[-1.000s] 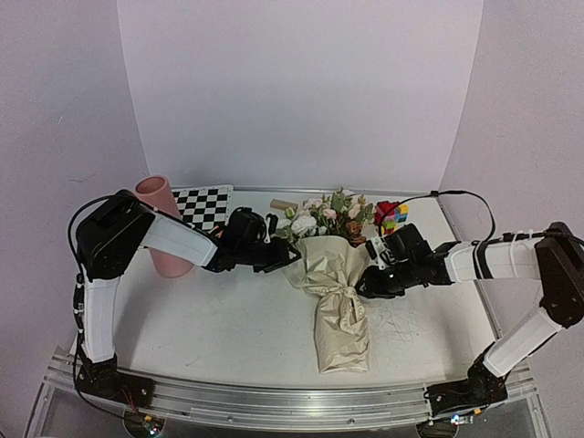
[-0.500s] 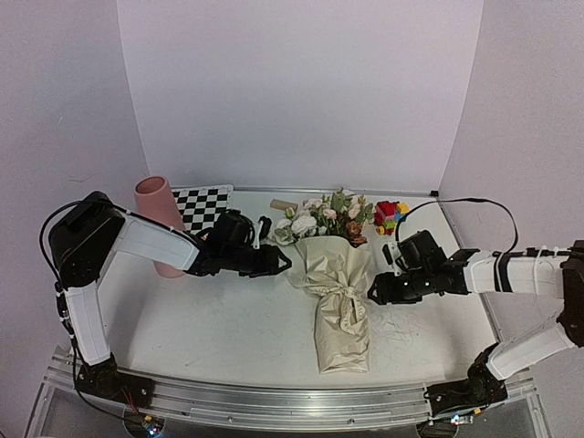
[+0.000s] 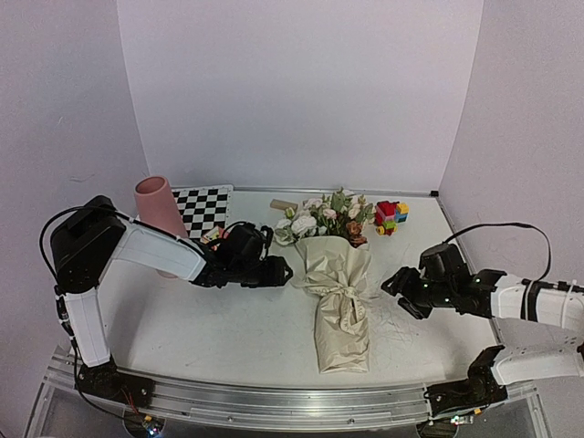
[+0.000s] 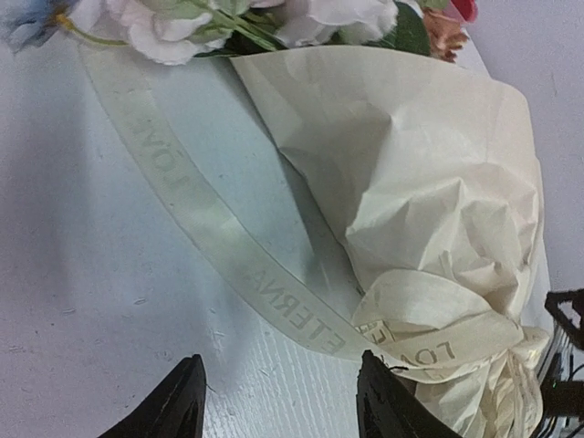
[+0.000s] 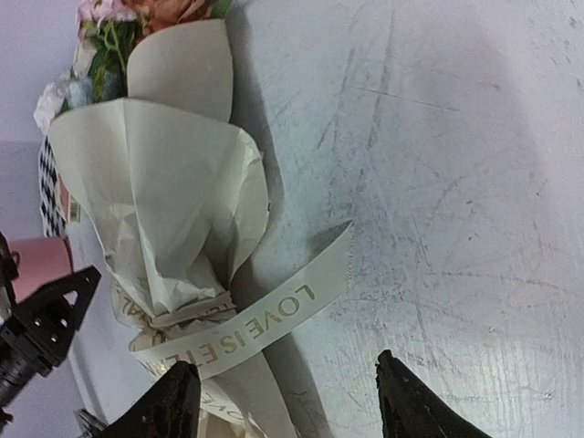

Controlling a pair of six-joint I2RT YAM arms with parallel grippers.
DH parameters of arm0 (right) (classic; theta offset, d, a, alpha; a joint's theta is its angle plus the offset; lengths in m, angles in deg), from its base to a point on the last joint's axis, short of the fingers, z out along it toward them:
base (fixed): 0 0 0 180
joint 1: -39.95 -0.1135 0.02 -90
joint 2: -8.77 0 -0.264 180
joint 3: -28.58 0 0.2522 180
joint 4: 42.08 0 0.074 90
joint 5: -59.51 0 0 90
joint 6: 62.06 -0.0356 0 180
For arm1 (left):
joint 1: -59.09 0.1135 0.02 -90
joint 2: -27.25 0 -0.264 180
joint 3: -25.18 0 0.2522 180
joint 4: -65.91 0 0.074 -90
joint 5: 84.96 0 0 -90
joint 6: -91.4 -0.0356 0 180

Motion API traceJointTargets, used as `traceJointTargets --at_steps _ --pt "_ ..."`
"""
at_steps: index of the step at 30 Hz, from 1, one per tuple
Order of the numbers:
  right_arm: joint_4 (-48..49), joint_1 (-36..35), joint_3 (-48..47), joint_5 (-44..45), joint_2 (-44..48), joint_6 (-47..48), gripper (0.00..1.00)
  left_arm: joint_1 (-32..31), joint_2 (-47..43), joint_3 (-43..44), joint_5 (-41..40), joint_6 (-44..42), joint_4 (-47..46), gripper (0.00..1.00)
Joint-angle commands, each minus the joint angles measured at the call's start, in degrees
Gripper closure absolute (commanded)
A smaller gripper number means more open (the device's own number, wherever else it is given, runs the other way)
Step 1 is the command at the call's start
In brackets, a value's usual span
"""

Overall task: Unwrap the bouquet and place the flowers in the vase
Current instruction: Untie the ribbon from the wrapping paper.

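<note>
Your bouquet [image 3: 339,297], a bunch of artificial blooms rolled in crumpled beige-tan kraft paper, lies flat in the middle of the white table [image 3: 210,333], between the two arms. Its heads point toward the back wall and its folded paper foot points toward you. The flowers [image 3: 324,217], white, peach-pink and small rust-brown with green leaves, stick out of the far end of the paper. A pale cream ribbon [image 4: 210,228] printed with lettering pinches the paper at its waist, and the knot is in place. One tail lies loose on the table on the left side, running up toward the blooms. The other tail lies on the right side, as your right wrist camera shows.

Your left gripper [image 3: 285,272] sits low just left of the bouquet's waist, near the paper but apart from it. It is released: the left wrist view shows only bare table between the fingertips. Your right gripper [image 3: 398,294] is on the other side, a little farther from the paper. It is also released and holds nothing, with the end of the ribbon tail lying ahead of its fingertips.

The tall matte pink cylinder vase [image 3: 160,208] stands at the far left, its lower part hidden behind the left arm. It is beside a black-and-white checkerboard sheet [image 3: 203,205]. A small block of colourful toy bricks [image 3: 391,217] sits just right of the blooms.
</note>
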Motion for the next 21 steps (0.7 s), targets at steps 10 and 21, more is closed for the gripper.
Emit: traceJointTargets --at_steps 10,21 --pt "16.5 0.1 3.9 -4.2 -11.0 -20.7 0.35 -2.2 -1.1 0.3 -7.5 23.5 -2.1 0.25" --pt "24.8 0.0 2.3 -7.4 -20.4 -23.0 0.40 -3.2 2.7 -0.4 -6.2 36.0 -7.2 0.30"
